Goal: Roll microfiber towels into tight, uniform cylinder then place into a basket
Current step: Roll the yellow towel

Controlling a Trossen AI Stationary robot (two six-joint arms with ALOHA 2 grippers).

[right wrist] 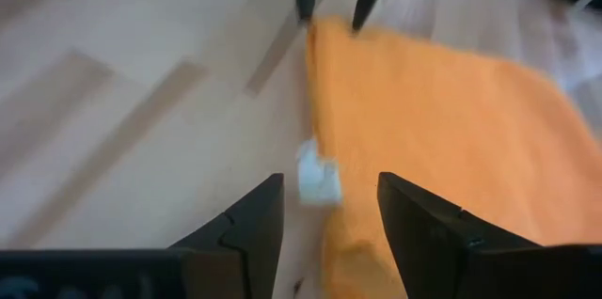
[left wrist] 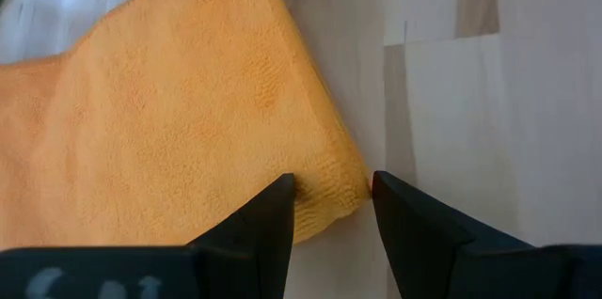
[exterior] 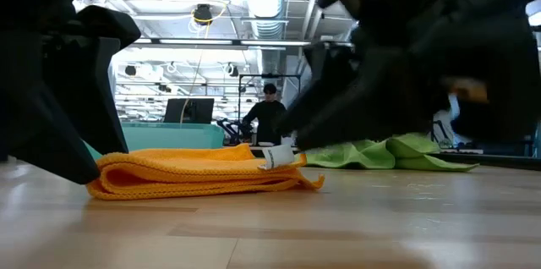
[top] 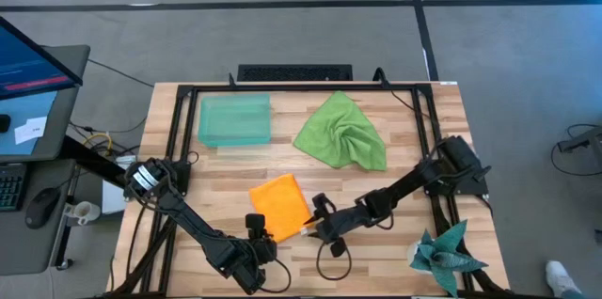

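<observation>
The orange towel (top: 280,205) lies folded flat on the table, several layers showing in the low view (exterior: 194,174). My left gripper (left wrist: 331,182) is open, with the towel's near corner between its fingers. My right gripper (right wrist: 329,182) is open over the towel's right corner, where a white label (right wrist: 318,179) sits. The two grippers face each other along one towel edge (top: 293,230). The lime green towel (top: 343,132) lies crumpled at the far middle. The mint-green basket (top: 234,118) stands at the far left. My left gripper's open fingers stand on either side of the orange towel's near corner (left wrist: 334,203), which lies on the table; I cannot tell whether they touch the cloth. My right gripper's open fingers stand on either side of the labelled corner (right wrist: 324,214); I cannot tell whether they touch it.
A dark teal spiky plant stands at the table's near right corner. A black frame (top: 179,149) runs along the table's edges. A person (exterior: 269,117) stands in the room behind the table.
</observation>
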